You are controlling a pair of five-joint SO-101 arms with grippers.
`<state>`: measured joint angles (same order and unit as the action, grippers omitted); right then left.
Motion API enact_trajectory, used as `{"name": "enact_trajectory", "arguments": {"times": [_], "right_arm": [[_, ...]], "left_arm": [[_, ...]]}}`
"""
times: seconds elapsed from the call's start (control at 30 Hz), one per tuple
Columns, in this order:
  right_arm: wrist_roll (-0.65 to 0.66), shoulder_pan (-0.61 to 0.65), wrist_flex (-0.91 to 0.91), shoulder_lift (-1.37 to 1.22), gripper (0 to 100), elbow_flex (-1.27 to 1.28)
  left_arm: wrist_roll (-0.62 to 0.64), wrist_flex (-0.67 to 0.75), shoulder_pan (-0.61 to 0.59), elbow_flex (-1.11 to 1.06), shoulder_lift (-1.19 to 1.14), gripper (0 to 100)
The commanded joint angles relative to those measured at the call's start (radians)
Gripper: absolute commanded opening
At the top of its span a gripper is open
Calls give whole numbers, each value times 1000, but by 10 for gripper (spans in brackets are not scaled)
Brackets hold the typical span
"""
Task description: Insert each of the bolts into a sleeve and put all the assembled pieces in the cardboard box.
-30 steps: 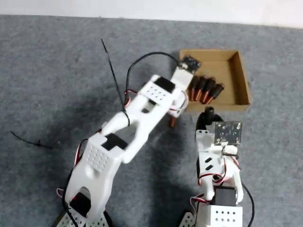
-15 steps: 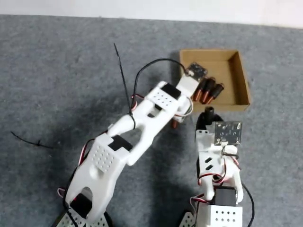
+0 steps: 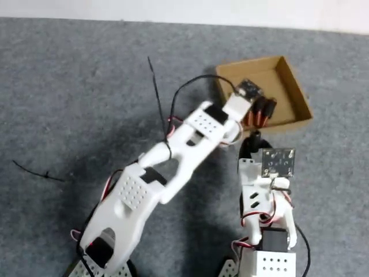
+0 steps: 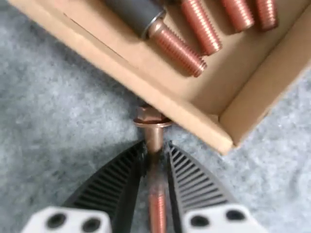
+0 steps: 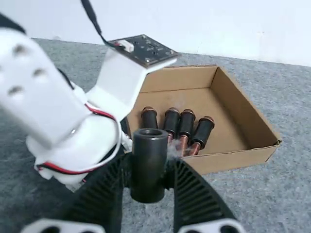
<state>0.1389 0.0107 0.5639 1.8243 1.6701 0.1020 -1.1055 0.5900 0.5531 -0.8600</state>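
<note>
Left gripper (image 4: 155,149) clamped tight on a copper bolt (image 4: 151,121), bolt head touching the outer wall of the cardboard box (image 4: 121,73). Right gripper (image 5: 149,165) closed around an upright black sleeve (image 5: 147,145), just outside the box. Four assembled pieces (image 5: 180,124) lie side by side inside the box.

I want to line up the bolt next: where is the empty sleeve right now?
In the right wrist view the sleeve stands upright, clamped in the right hand, just outside the cardboard box's near wall.
</note>
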Motion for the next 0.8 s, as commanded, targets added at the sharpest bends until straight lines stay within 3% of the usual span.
{"name": "enact_trajectory", "arguments": {"times": [0.0,0.2,0.77], "right_arm": [[-6,-4,-31,15,5,44],[-6,-4,-31,15,5,44],[-6,-4,-31,15,5,44]], "left_arm": [[3,-74,4,7,5,5],[-3,-236,-18,134,120,5],[-3,-351,-166,251,493,5]]}}
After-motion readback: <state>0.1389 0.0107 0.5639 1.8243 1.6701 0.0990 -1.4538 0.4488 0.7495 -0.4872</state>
